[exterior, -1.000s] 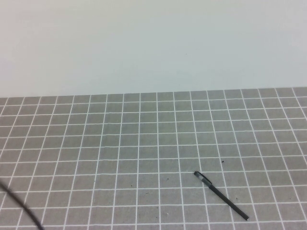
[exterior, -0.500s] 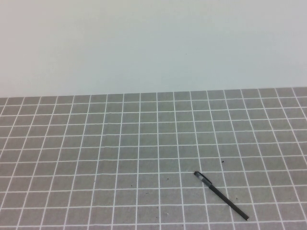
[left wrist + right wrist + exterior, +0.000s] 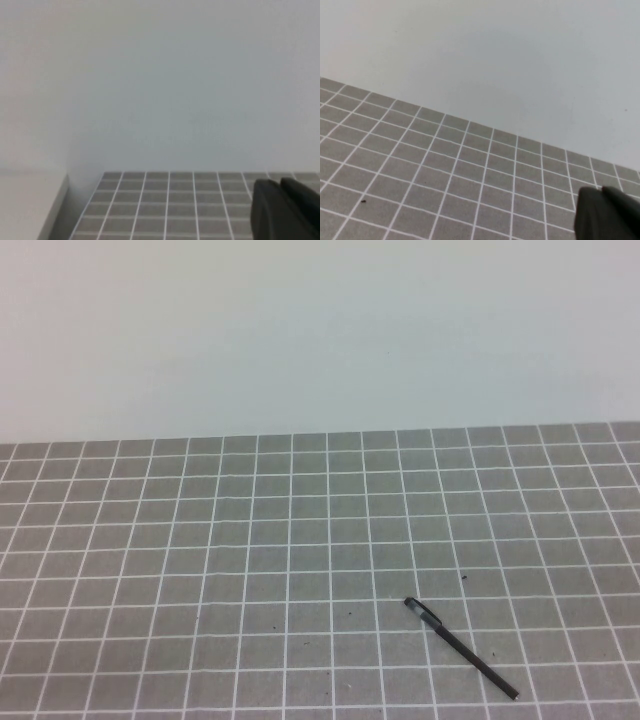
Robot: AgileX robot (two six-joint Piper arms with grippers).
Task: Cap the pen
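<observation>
The slim black pen (image 3: 472,659) lies flat on the grey grid mat at the near right, slanting from far-left to near-right. The short dark cap (image 3: 423,613) with a greyish clip is at the pen's far-left end, in line with it and joined to it. Neither gripper shows in the high view. In the left wrist view my left gripper (image 3: 278,182) is shut and empty above the mat. In the right wrist view my right gripper (image 3: 601,191) is shut and empty above the mat. The pen shows in neither wrist view.
The grey grid mat (image 3: 200,540) covers the table up to a plain white wall (image 3: 320,330) at the back. In the left wrist view the mat's edge (image 3: 85,210) borders a pale surface. A few small dark specks dot the mat.
The thick black cable at the near left edge of the high view one second ago has left the view. The pen and cap have not moved.
</observation>
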